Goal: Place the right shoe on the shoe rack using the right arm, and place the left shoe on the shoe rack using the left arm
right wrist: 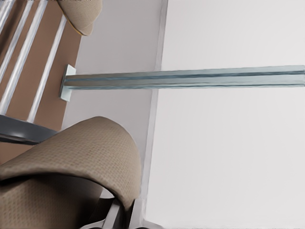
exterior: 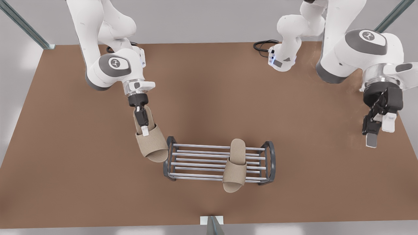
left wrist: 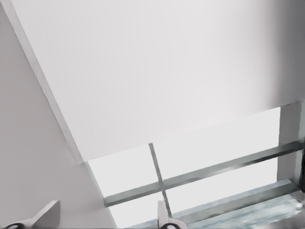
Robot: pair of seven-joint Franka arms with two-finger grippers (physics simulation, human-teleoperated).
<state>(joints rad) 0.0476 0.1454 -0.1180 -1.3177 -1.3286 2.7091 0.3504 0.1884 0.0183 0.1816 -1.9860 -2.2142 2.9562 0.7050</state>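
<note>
Two tan slippers: one slipper [exterior: 151, 141] held in the right claw [exterior: 143, 128], the other slipper [exterior: 235, 164] well apart from both claws, lying across the single shoe rack [exterior: 199, 162]. Two white arms, each ending in one claw; the left claw [exterior: 375, 130] hangs empty, fingers parted. One brown surface [exterior: 81, 182] lies beneath both claws.

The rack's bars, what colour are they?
Pale grey, between dark grey end frames on the rack; the front view shows it best.
</note>
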